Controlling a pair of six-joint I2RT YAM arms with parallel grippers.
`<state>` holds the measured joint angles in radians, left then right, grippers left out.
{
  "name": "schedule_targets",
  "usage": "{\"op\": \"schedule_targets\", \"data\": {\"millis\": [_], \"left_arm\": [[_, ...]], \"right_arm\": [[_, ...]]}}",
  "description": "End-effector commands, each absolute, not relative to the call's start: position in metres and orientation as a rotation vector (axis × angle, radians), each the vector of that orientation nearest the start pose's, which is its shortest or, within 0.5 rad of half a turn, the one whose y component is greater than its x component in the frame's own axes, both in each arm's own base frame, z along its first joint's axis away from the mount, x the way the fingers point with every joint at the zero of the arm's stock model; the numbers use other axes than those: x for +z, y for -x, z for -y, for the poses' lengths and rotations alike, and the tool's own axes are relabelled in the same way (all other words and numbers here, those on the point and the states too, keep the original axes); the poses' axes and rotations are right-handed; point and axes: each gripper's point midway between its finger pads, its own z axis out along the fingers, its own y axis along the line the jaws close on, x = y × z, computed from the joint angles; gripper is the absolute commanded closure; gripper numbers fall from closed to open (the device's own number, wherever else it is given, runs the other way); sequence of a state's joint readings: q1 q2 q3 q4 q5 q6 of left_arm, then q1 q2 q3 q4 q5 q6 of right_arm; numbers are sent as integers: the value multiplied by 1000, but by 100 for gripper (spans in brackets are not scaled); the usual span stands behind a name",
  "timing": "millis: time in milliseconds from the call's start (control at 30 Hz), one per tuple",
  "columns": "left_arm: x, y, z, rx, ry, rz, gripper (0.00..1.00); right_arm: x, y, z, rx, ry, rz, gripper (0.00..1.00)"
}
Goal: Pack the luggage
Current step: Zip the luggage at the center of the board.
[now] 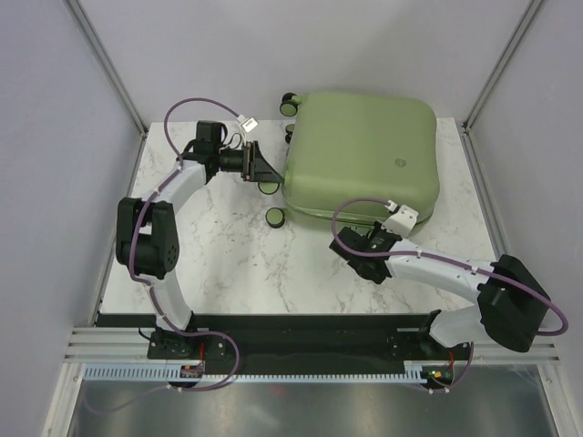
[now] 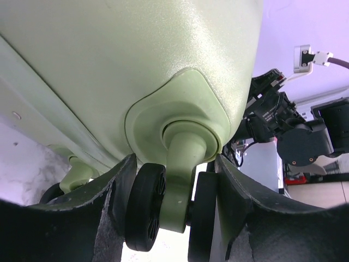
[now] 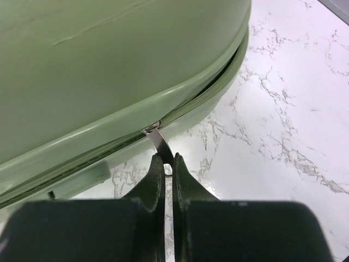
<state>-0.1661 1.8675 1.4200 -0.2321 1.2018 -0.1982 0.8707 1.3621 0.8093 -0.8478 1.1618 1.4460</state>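
The luggage [image 1: 364, 155] is a pale sage-green hard-shell suitcase. It lies flat and closed at the back of the marble table, with its caster wheels facing left. My left gripper [image 1: 264, 173] is at its left side. In the left wrist view my left gripper [image 2: 175, 164] is closed around one black-and-green caster wheel [image 2: 146, 207] under the shell [image 2: 136, 54]. My right gripper [image 1: 353, 238] is at the suitcase's near edge. In the right wrist view my right gripper [image 3: 168, 159] is shut on the metal zipper pull [image 3: 157, 137] at the seam of the shell [image 3: 109, 65].
Other casters [image 1: 275, 217] [image 1: 288, 103] stick out on the suitcase's left side. The white marble table [image 1: 228, 264] is bare in front of the suitcase. Grey walls and metal posts [image 1: 105, 64] enclose the table. My right arm shows in the left wrist view [image 2: 289, 131].
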Motion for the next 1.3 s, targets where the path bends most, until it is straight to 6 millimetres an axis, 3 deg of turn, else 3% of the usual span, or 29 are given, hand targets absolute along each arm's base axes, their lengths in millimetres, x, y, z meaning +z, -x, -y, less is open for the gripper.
{"op": "schedule_targets", "data": {"millis": [0,200,567,1067,1267], "left_arm": [[219,-452,148,-1049,-420,-2024,98],[226,-462,118,-981,-352,-2016,98],[231,-470,92,-919,-298,-2013,98],[245,-467,91,-921,-299,-1997,98],[265,-461,89,-886,-302,-1980,98]], "right_arm": [[146,-259,-50,-507,-617,-1748,100],[150,-257,-42,-525,-616,-1746,100],[160,-250,-9,-604,-652,-1711,100],[170,-237,39,-728,-725,-1645,100],[173,-237,54,-800,-750,-1633,100]]}}
